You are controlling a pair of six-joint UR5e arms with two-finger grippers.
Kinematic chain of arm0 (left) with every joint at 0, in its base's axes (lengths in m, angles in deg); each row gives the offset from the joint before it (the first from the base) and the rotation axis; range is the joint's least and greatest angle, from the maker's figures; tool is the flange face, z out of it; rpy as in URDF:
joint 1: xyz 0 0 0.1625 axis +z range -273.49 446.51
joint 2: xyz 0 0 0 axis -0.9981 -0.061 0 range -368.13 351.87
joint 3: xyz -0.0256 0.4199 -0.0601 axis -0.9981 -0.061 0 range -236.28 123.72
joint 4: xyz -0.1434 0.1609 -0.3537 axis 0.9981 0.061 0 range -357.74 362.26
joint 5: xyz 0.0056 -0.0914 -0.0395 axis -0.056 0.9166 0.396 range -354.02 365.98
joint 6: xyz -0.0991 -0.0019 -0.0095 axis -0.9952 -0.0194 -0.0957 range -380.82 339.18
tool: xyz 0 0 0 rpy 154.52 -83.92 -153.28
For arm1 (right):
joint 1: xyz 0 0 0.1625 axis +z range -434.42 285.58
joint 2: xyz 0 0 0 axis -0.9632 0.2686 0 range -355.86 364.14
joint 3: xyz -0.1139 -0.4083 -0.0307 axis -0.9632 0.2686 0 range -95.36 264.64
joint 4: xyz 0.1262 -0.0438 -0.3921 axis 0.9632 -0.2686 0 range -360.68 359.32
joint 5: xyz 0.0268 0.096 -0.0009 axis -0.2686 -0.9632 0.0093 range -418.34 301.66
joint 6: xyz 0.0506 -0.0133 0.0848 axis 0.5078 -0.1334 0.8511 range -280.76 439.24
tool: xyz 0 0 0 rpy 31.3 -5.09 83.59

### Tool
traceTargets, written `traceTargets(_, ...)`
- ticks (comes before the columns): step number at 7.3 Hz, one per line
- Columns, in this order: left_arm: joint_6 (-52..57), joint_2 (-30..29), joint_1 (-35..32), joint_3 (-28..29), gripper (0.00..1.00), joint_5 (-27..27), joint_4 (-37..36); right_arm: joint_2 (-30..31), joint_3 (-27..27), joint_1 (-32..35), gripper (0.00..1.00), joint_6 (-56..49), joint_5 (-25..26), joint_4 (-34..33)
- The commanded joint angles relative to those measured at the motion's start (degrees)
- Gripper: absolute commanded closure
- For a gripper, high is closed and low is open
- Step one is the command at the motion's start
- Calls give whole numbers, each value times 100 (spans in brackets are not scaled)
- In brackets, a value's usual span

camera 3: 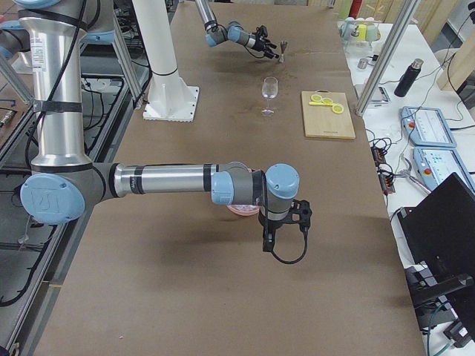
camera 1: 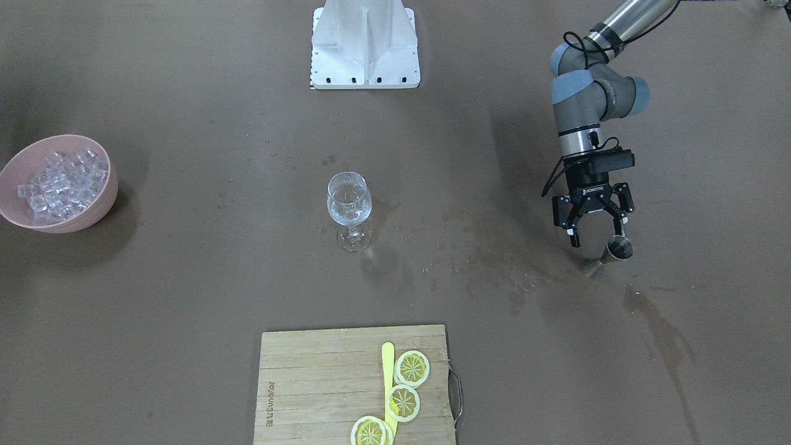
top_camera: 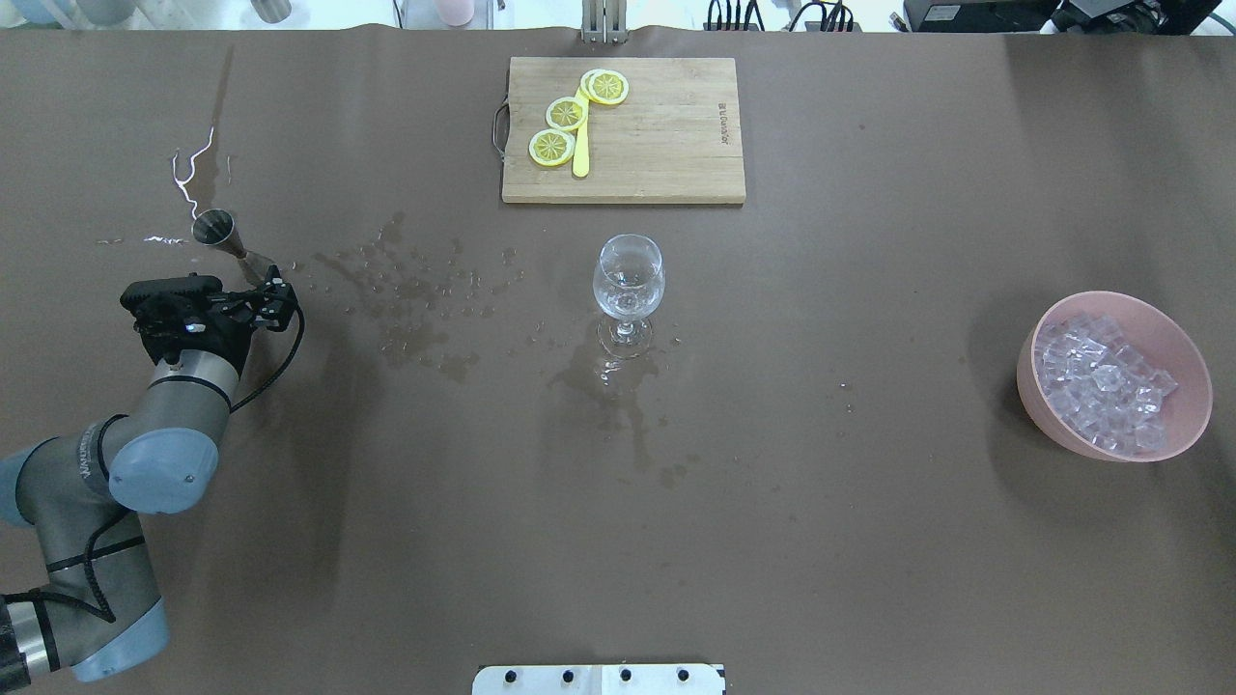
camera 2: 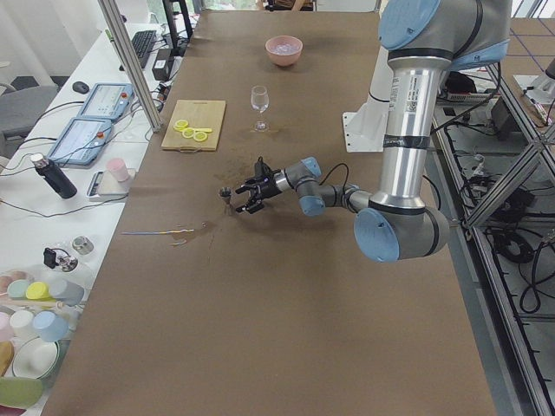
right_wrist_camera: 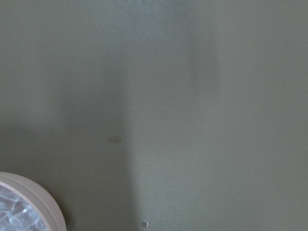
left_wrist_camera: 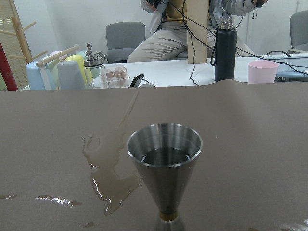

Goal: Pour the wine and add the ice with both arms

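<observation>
Table: broad brown paper-covered table [top_camera: 869, 531], with wide bare stretches on both sides of the middle and along the robot's edge.
Right arm: silver-grey jointed arm with light-blue caps [camera 3: 163, 180], reaching out low over the table's right end.
Left arm: a matching silver-grey arm [top_camera: 164, 454], coming in at the table's left end.
Board: rectangular bamboo cutting board with a metal handle [top_camera: 657, 135], close to the far edge, across from the robot.
Bowl: round pink bowl [top_camera: 1193, 386], near the right end, well apart from everything else on the table.
Ice: a heap of small clear cubes [top_camera: 1101, 381] filling the pink bowl.
Glass: clear stemmed wine glass [camera 1: 349, 204], upright at the table's centre with open room all round.
Right tool: black two-finger tool [camera 3: 282, 222], pointing down just beside the bowl; its fingers are apart.
Left tool: black two-finger tool [camera 1: 596, 235], fingers spread apart and gripping nothing, right next to the jigger.
Jigger: small steel double-cone jigger [left_wrist_camera: 164, 163], standing upright near the left end.
Lemon: four yellow lemon slices [top_camera: 567, 113] on the board's handle side.
Strip: flat yellow plastic strip [top_camera: 580, 154] lying among the slices.
Wine: a little clear liquid [left_wrist_camera: 166, 155] in the jigger's upper cup.
Stains: dark wet splashes [top_camera: 415, 290] between the jigger and the glass.
</observation>
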Motion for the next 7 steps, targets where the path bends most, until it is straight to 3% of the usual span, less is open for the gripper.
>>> traceTargets(1,0,-81,0,104,2,-13,1,0,5,-15,0,3,1,1)
traceTargets(7,35,-396,-359,376,3,-13,-69,-9,31,-94,0,12,28,1)
